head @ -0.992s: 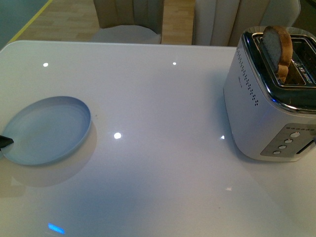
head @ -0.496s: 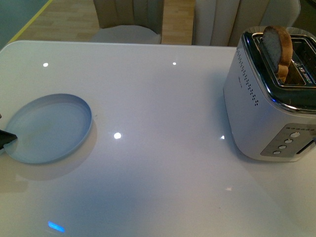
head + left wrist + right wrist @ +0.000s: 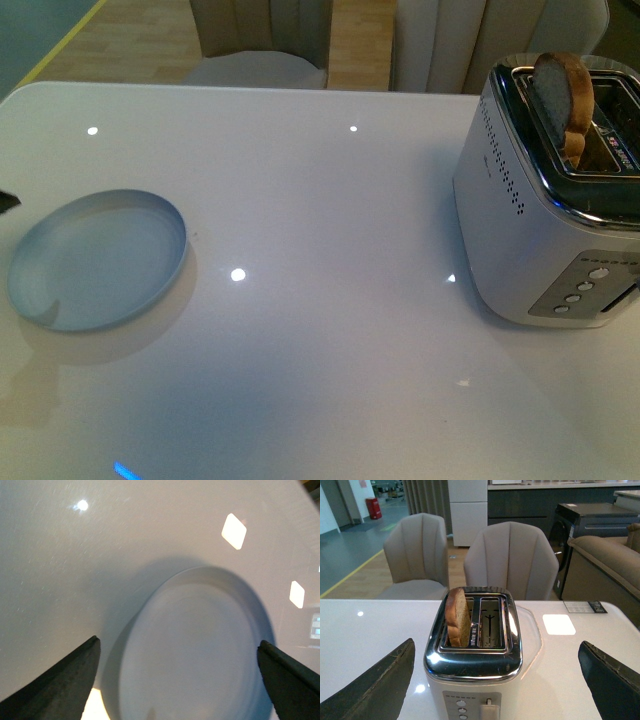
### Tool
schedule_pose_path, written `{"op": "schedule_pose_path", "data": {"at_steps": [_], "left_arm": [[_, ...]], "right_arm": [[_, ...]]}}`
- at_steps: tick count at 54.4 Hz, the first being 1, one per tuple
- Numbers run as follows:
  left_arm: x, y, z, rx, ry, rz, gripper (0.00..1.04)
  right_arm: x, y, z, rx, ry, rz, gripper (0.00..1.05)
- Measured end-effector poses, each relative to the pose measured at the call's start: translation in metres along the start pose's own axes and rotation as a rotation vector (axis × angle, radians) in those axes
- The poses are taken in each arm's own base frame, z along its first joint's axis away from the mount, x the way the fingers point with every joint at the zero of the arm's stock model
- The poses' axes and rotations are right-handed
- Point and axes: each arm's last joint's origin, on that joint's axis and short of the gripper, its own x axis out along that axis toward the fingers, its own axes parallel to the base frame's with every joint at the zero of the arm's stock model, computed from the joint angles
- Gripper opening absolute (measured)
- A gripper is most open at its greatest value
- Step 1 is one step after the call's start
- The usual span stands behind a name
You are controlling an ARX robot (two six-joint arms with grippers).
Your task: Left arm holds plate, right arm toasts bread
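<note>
- The white tabletop (image 3: 330, 200) carries everything, and the toaster (image 3: 545, 190) sits big at its right edge, 2 slots on top.
- The plate (image 3: 98, 258) lies flat near the tabletop's left edge, bare, with nothing on it and nothing gripping it.
- The bread (image 3: 562, 95) stands upright in 1 toaster slot, well proud of the top, so by my read it is either popped up or not yet pushed down.
- The task looks partway at best: the slice is in the toaster, but the plate is not held, and getting the bread onto it is all to come.
- The left gripper (image 3: 180, 680) hangs over the plate, fingers spread wide to either side of it, touching nothing; the front view catches only a dark sliver at the left edge.
- The right gripper (image 3: 497, 680) is spread too, facing the toaster's control end; only this view shows the lever (image 3: 489, 712) and the empty second slot.
</note>
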Motion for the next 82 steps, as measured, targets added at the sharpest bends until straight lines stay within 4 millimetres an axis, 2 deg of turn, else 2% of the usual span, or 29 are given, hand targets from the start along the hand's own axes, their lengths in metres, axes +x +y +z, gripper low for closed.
{"op": "schedule_pose_path", "data": {"at_steps": [5,16,27,37,44,47,53,56,66,82], "left_arm": [[-0.028,-0.033,0.014,0.061,-0.071,-0.048,0.97],[-0.079,-0.074,0.016,0.108,-0.195,-0.1,0.98],[-0.134,-0.111,-0.01,0.113,-0.282,-0.151,0.98],[-0.167,-0.137,-0.046,0.159,-0.325,-0.169,0.97],[-0.184,-0.148,-0.075,0.406,-0.64,-0.069,0.77],[-0.194,-0.151,-0.083,0.523,-0.712,-0.038,0.64],[-0.199,-0.147,-0.09,0.573,-0.725,-0.005,0.47],[-0.201,-0.145,-0.095,0.595,-0.716,0.003,0.35],[-0.205,-0.138,-0.107,0.612,-0.733,0.003,0.03],[-0.215,-0.135,-0.116,0.616,-0.729,0.006,0.03]], "right_arm": [[0.0,0.0,0.0,0.0,0.0,0.0,0.96],[0.0,0.0,0.0,0.0,0.0,0.0,0.96],[0.0,0.0,0.0,0.0,0.0,0.0,0.96],[0.0,0.0,0.0,0.0,0.0,0.0,0.96],[0.0,0.0,0.0,0.0,0.0,0.0,0.96],[0.0,0.0,0.0,0.0,0.0,0.0,0.96],[0.0,0.0,0.0,0.0,0.0,0.0,0.96],[0.0,0.0,0.0,0.0,0.0,0.0,0.96],[0.0,0.0,0.0,0.0,0.0,0.0,0.96],[0.0,0.0,0.0,0.0,0.0,0.0,0.96]]}}
